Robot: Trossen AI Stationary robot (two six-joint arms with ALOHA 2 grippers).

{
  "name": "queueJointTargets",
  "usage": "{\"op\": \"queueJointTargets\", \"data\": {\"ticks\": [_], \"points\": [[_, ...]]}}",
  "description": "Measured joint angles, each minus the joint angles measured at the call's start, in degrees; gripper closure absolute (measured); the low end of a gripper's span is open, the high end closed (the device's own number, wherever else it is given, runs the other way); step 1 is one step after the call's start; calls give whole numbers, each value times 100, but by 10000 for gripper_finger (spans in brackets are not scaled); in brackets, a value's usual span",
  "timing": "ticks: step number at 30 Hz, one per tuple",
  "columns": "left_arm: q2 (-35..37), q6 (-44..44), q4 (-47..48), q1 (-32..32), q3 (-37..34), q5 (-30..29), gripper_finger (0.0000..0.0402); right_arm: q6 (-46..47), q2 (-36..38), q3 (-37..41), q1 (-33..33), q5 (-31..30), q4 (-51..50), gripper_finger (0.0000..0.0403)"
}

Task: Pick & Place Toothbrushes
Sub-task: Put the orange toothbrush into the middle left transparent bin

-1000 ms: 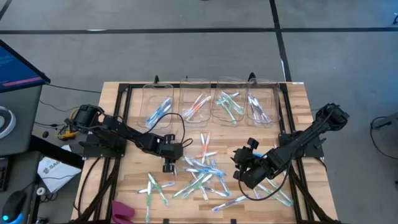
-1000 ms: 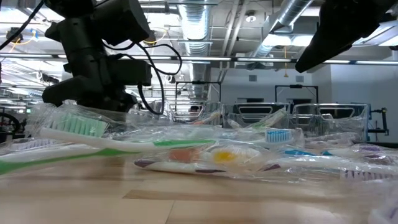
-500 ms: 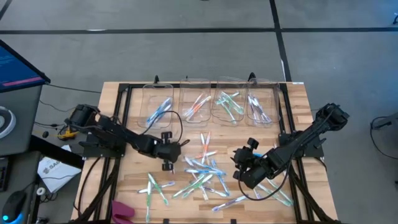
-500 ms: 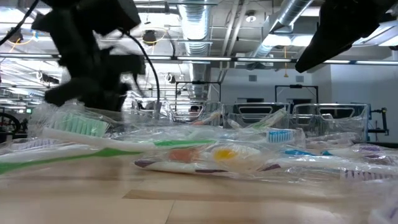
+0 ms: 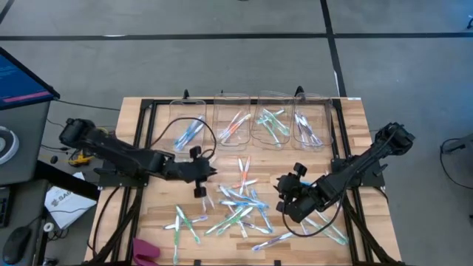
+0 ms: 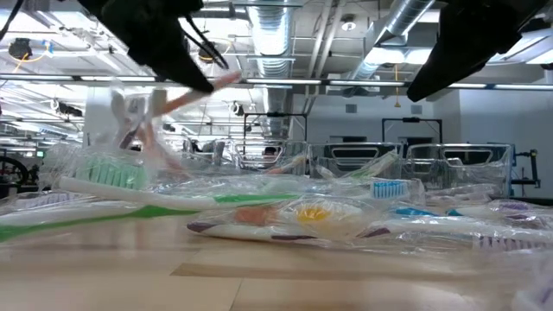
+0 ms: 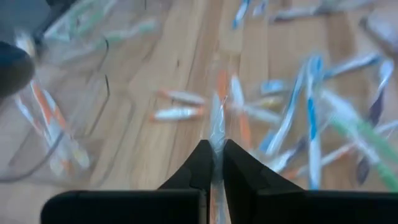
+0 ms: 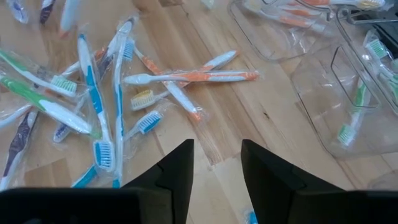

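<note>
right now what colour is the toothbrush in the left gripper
Orange and white, in a clear wrapper. The toothbrush shows best in the left wrist view, pinched by the left gripper.

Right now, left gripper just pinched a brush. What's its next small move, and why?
Probably carry it toward the bin with orange brushes. The left gripper is shut on an orange-accented toothbrush, lifted above the toothbrush pile in the low view. The right gripper is open, empty, hovering over the pile's right side.

I'm working in a robotics lab: bare silver ducts (image 6: 276,34) and pipes run under an open ceiling, metal racks (image 6: 363,160) line the hall behind, my wooden table (image 5: 148,214) sits in a black frame on grey floor, a monitor (image 5: 18,77) at its left edge.
</note>
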State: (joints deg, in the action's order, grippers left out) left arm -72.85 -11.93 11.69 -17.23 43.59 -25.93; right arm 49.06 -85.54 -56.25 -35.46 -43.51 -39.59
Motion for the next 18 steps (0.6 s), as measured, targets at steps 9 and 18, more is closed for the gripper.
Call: {"op": "queueJointTargets", "data": {"ticks": [9,18], "points": [[118,334,-503,1,1,-676,387,0,0,0,0,0,1,276],[102,1474,-2165,33,3,-727,388,0,0,0,0,0,2,276]]}}
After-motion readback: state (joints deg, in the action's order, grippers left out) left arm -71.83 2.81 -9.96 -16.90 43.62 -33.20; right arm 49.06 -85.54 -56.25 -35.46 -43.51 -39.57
